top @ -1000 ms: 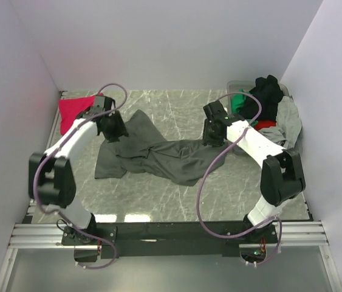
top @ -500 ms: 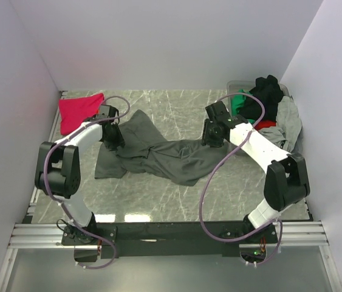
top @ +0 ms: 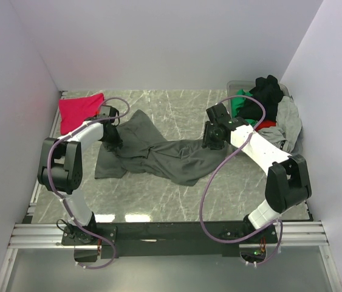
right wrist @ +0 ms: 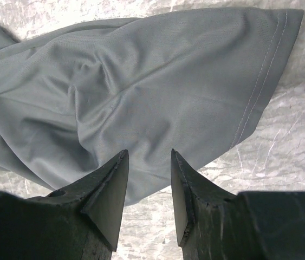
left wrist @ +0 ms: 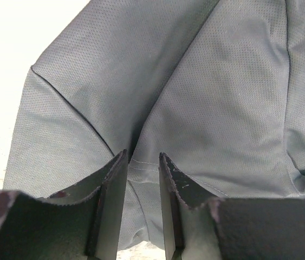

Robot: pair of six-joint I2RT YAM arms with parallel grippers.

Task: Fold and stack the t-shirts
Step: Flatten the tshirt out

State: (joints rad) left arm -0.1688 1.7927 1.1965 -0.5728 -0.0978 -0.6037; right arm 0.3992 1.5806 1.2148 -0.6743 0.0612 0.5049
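On table (top: 146, 198) charcoal t-shirt (top: 171, 159) crumpled; L tool (left wrist: 142, 154) astride fold, grip unclear; R tool (right wrist: 149, 153) open over hem

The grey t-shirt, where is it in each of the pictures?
Top external: the grey t-shirt lies rumpled across the middle of the table.
Left wrist: the shirt fills nearly the whole picture, right up close.
Right wrist: the shirt covers the upper part, with its stitched hem at the right.
Shared landmark: the marbled table, showing pale beside the shirt in every view.

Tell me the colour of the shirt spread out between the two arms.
It is a plain dark charcoal-grey soft cloth t-shirt, clearest in the right wrist view.
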